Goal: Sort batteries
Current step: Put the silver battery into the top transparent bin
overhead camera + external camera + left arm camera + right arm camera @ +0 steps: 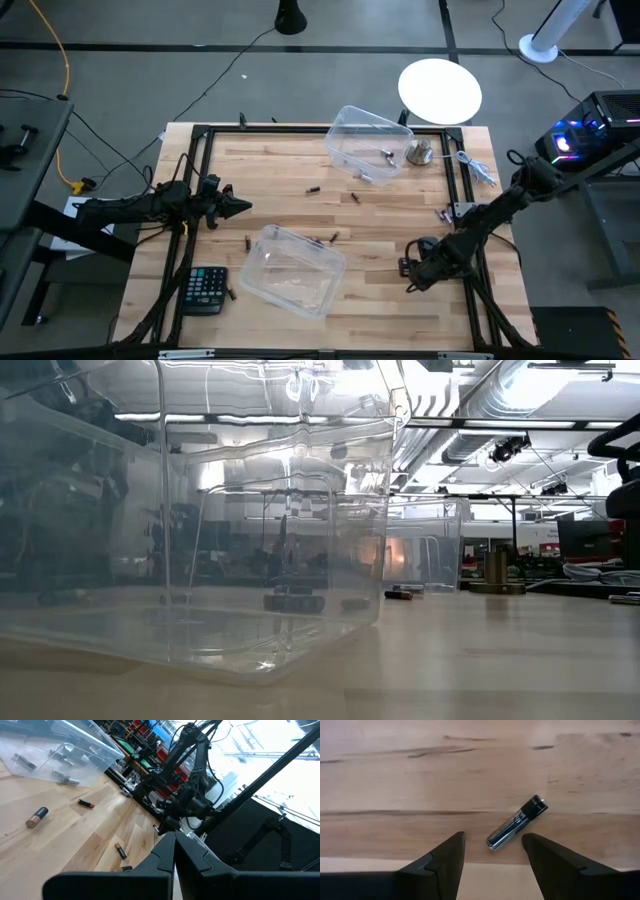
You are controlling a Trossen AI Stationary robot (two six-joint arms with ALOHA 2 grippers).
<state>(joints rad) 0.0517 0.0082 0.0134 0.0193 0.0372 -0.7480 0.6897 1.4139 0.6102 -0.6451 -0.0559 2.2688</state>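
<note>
Overhead, I am looking at a pale wooden plank worktop (pixel 390 225) with two clear plastic tubs: the far tub (pixel 368 143) is holding a few batteries, and the near tub (pixel 290 270) is lying closer to me. Loose batteries are dotting the wood between them, such as one dark cylinder (pixel 313 188), all tiny from here. A black calculator (pixel 205 289) is sitting at the near left, and a round silver knob (pixel 419 152) is standing beside the far tub. The left pincer (pixel 238 207) is hovering over the left side, closed to a point. The right pincer (pixel 409 270) is hanging low over the near right, its fingers hard to make out from above.

Down low, I am seeing mostly the wavy, glossy wall of the near tub (pixel 200 560), which is blurring everything behind it. Small batteries (pixel 400 595) are lying on the wood beyond.

From the left wrist, the dark fingers (pixel 165 855) are pressing together with nothing between them. A copper-topped battery (pixel 37 817) and two thinner brown ones (pixel 85 803) (pixel 121 851) are lying loose on the boards.

From the right wrist, the two matte black fingers (pixel 445 857) are standing apart, and a glossy silver-and-black battery (pixel 516 822) is lying slantwise on the grain between them, untouched.
</note>
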